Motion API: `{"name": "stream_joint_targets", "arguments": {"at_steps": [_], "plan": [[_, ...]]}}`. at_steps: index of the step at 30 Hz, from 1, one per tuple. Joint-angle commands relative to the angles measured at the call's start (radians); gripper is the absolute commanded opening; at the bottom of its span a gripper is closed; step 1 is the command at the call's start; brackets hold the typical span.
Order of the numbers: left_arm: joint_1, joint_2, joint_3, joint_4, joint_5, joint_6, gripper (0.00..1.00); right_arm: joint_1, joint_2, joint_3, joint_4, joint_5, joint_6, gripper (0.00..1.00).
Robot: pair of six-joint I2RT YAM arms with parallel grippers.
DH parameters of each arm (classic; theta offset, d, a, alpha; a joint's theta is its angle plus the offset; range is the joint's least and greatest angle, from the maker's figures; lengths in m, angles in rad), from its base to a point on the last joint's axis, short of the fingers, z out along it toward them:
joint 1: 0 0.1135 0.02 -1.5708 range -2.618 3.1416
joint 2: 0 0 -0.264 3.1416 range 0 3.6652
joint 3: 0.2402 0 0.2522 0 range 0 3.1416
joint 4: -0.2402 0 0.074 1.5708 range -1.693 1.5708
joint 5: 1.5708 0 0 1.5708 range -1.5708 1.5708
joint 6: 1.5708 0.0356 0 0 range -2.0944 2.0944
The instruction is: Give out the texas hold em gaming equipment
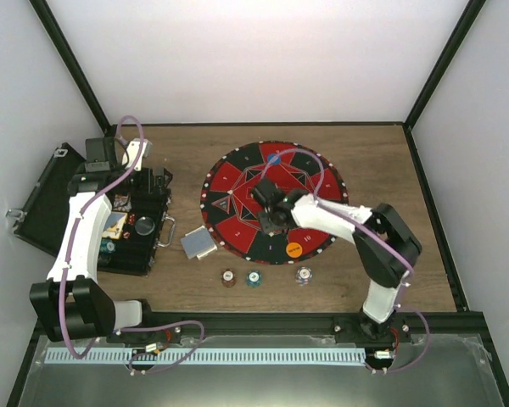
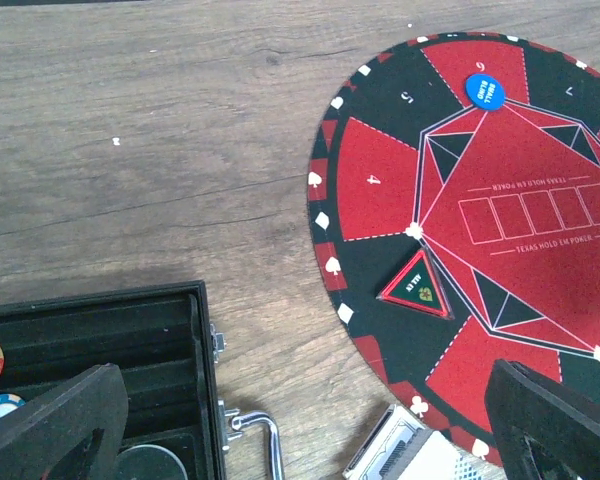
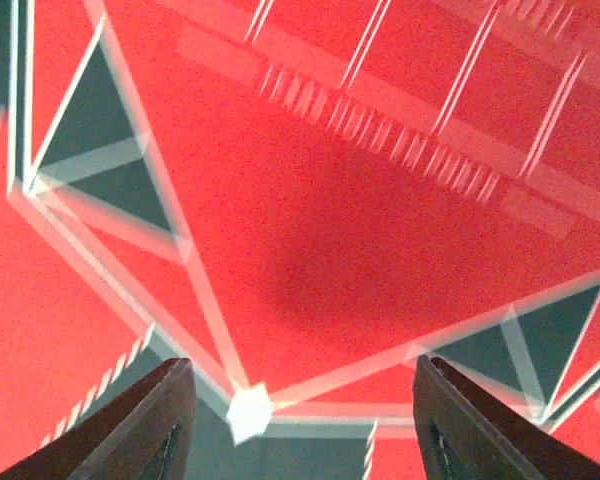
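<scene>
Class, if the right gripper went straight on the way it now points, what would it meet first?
The right gripper would likely meet the round poker mat, at its red centre; nothing lies between.

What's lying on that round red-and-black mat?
A blue disc at its far edge, an orange disc at the near edge, a triangle marker. The right arm hides part of the middle.

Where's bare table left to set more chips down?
Free: the wood right of the round mat, toward the far corner, and the far strip between black case and mat. Crowded: the near edge, with card deck and three chips.
</scene>
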State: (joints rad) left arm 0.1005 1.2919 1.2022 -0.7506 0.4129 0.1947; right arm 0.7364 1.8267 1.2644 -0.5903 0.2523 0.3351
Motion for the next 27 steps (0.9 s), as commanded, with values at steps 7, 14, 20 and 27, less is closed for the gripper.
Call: {"name": "stream_joint_targets", "arguments": {"at_steps": [7, 14, 20, 27], "plan": [[0.007, -0.008, 0.020, 0.005, 0.033, 0.000, 1.00, 0.117, -0.267, -0.304, -0.098, -0.059, 0.235, 0.48], [0.008, -0.002, 0.020, 0.008, 0.034, 0.004, 1.00, 0.126, -0.278, -0.361, -0.063, -0.102, 0.247, 0.42], [0.007, 0.003, 0.031, 0.008, 0.038, -0.001, 1.00, 0.130, -0.245, -0.380, -0.049, -0.101, 0.239, 0.41], [0.008, 0.001, 0.037, 0.009, 0.037, -0.004, 1.00, 0.130, -0.165, -0.358, -0.062, -0.048, 0.235, 0.38]]}}
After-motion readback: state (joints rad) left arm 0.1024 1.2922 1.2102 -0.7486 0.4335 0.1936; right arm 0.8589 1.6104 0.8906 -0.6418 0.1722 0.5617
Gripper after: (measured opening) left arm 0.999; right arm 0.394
